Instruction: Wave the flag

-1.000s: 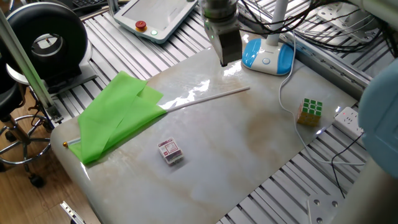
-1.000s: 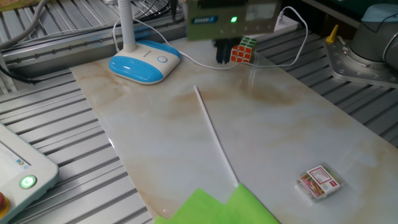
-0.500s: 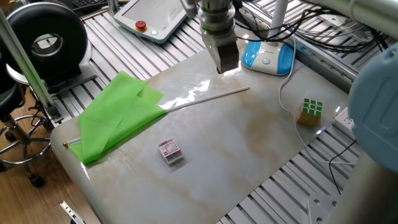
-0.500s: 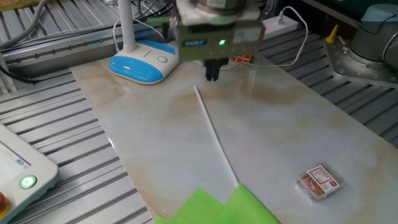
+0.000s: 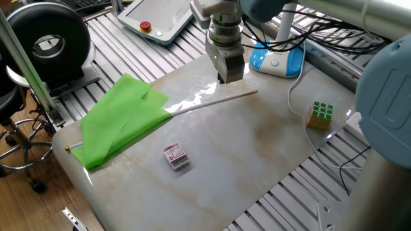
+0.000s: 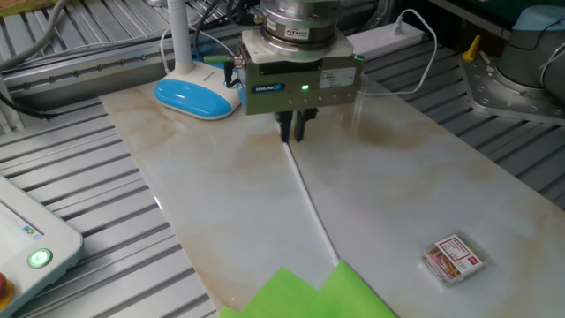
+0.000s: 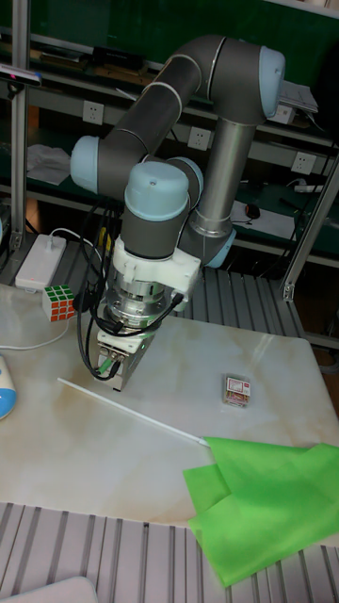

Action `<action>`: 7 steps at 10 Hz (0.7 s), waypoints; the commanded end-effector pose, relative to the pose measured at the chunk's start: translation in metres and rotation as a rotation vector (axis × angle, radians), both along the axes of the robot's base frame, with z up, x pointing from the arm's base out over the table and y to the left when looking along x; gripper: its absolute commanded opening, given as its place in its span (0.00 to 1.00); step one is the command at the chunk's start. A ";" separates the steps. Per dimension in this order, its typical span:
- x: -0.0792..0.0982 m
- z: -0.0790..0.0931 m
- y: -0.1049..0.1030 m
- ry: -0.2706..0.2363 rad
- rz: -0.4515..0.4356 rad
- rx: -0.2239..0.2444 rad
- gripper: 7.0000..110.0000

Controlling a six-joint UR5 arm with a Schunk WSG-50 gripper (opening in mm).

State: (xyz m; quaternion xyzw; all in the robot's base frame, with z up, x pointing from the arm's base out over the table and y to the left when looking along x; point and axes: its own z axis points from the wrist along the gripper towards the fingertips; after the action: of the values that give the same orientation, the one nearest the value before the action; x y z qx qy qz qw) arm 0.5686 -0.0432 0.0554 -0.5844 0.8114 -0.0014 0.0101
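- My gripper hangs nose-down over the bare end of the flag pole, the two fingers close together with only a thin gap showing in the other fixed view; whether they touch the pole I cannot tell.
- In one fixed view the fingertips are hard to separate from the dark gripper body, and in the tall fixed view they are hidden under the housing.
- The flag lies flat on the marble table: its lime-green cloth is crumpled at the table's left edge, the white pole running right toward my gripper, the small gold tip poking out at the far left.
- In the other fixed view the cloth is cut off by the bottom edge of the picture.
- A small red-and-white box sits just right of the cloth; its printing is too small to read.
- A Rubik's cube stands near the table's right edge, beside a white cable.
- A blue-and-white lamp base rests behind my gripper, partly hidden by my arm in the other fixed view.
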 end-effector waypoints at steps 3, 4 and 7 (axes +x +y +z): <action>-0.002 -0.004 -0.008 -0.006 0.018 -0.011 0.57; -0.004 -0.004 -0.016 -0.001 0.024 -0.040 0.57; -0.004 -0.005 -0.021 0.001 0.033 -0.059 0.57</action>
State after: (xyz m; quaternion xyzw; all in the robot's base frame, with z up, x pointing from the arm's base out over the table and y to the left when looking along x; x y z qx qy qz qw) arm 0.5646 -0.0599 0.0505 -0.5966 0.8023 -0.0204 -0.0045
